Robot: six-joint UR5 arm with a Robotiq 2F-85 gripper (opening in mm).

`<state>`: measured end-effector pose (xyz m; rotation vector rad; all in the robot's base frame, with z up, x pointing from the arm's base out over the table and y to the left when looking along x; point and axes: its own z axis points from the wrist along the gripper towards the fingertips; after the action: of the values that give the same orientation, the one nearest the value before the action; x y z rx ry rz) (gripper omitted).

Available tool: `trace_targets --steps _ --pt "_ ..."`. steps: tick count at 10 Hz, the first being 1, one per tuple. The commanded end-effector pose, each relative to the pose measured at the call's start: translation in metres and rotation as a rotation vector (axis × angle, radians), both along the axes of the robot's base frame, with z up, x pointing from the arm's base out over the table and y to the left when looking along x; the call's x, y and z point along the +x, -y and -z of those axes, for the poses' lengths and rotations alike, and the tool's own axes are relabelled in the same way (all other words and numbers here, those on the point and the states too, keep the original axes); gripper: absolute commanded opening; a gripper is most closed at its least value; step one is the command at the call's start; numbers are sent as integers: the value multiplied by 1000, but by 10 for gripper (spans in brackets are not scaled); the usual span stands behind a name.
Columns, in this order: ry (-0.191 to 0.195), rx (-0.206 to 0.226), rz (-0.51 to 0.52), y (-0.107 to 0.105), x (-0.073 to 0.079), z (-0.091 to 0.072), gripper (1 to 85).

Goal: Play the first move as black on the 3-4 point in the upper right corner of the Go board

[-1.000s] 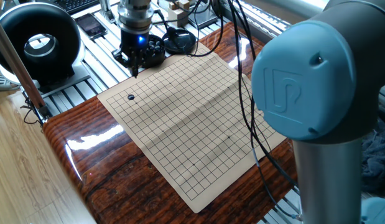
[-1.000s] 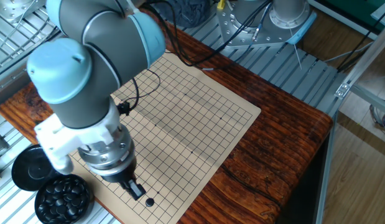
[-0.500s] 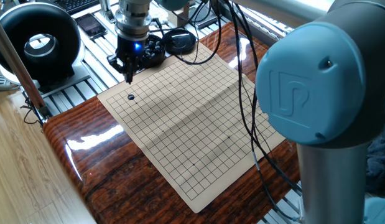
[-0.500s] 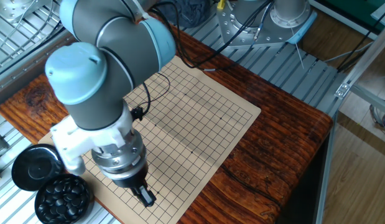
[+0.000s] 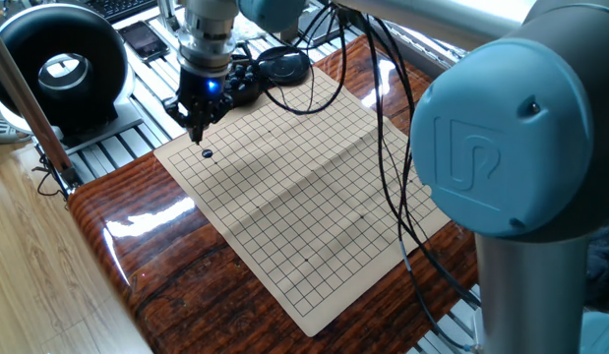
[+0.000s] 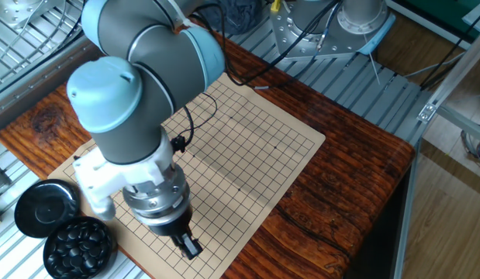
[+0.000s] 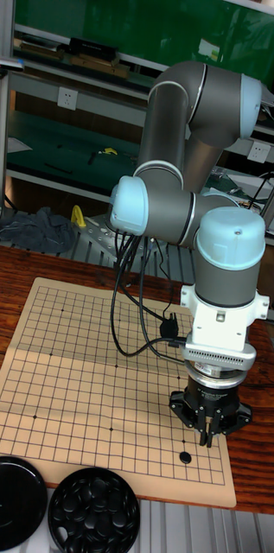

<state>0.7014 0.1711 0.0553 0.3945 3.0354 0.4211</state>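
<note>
Tracking back over the small round black stone (image 5: 207, 153) on the beige gridded Go board (image 5: 314, 197), the black two-finger gripper (image 5: 197, 130) hovered nearly closed, empty; stone placed, apparently adjusting.

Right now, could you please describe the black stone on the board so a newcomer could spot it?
Find the tan gridded board on the wooden table. Near its corner under the tool lies one black stone, the only piece on the grid.

One Go board (image 7: 85, 380) lies on the surface (image 5: 166, 246). One black stone (image 7: 185, 457) sits on its grid. At the board's 6 o'clock edge stand two round containers: one bowl of black stones (image 7: 93, 514) and one lid (image 7: 9, 504).
</note>
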Motion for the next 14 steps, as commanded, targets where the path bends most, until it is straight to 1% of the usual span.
trace_targets --steps 1,2,3,5,6,9,10,12,14 --pt "-5 39 -9 -12 -7 4 13" --pt "-4 50 -6 -16 -8 4 13" --pt "-1 52 -2 -17 -7 6 13" --pt "21 78 26 -23 -1 6 13" --pt "33 72 40 -21 2 8 13" --pt "46 80 60 -21 7 10 13" --pt "48 81 56 -20 6 12 13" --pt "25 78 40 -16 -5 19 13" --pt "7 64 32 -14 -15 25 13"
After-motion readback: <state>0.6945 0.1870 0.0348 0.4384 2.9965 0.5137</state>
